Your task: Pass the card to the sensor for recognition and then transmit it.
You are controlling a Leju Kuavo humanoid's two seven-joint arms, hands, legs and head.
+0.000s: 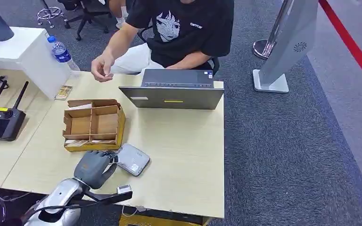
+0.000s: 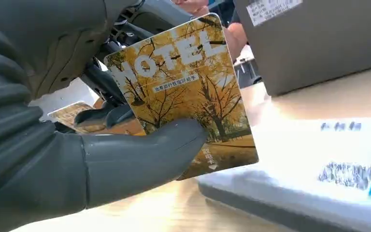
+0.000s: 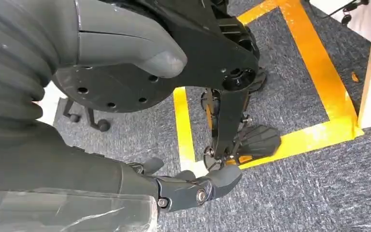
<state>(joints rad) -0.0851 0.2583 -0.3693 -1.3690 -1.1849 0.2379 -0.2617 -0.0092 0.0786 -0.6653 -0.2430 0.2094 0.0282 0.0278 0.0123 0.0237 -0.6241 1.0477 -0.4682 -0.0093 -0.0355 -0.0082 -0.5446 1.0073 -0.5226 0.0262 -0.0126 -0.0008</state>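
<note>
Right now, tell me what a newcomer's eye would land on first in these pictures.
First, the yellow hotel key card pinched in the robot's left hand, poised beside the grey card reader near the table's front edge. Next, the partitioned cardboard box just behind that, and the grey laptop further back, with a seated person in a black T-shirt behind it. The right hand hangs over carpet marked with yellow tape.

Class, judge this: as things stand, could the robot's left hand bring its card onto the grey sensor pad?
Probably yes. The left hand holds the card right beside the sensor pad, with nothing between them.
</note>
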